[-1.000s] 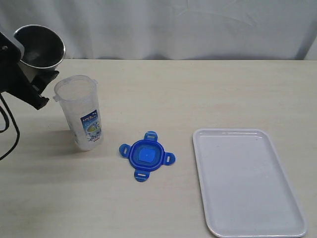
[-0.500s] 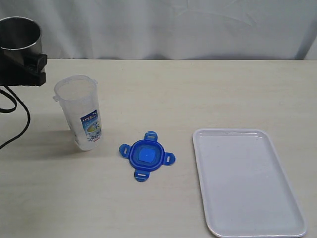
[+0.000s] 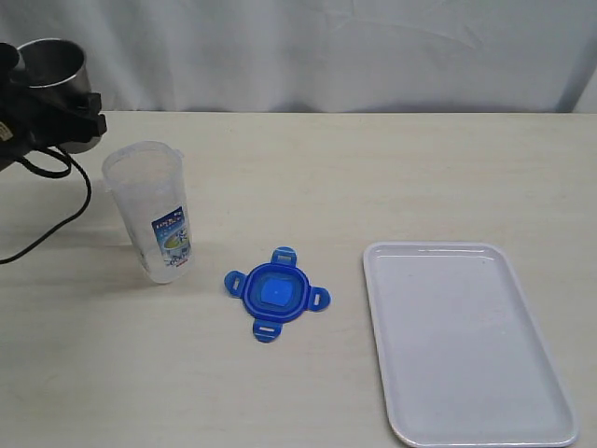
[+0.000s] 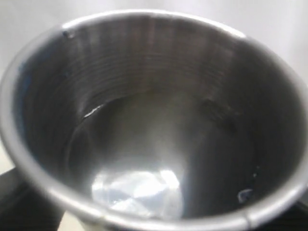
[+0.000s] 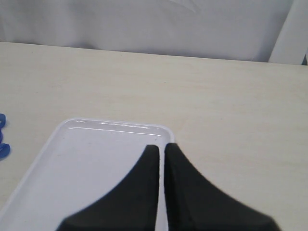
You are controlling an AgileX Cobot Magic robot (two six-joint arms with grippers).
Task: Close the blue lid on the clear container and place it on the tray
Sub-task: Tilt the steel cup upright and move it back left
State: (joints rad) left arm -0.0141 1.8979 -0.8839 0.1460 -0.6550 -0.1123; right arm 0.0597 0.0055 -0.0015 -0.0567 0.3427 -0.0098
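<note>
The clear container stands upright and open at the left of the table, its label facing forward. The blue lid lies flat on the table, to the container's right, with its flaps spread. The white tray lies empty at the right. My left gripper is at the far left, behind the container, shut on a grey metal cup; the cup's inside fills the left wrist view. My right gripper is shut and empty over the tray's corner. It is outside the exterior view.
A white curtain hangs behind the table's far edge. A black cable trails from the left arm over the table, left of the container. Two lid flaps show at the edge of the right wrist view.
The left gripper has swung the metal cup from tipped toward the container back to nearly upright, and drawn it further left. Container, lid and tray have not moved.
</note>
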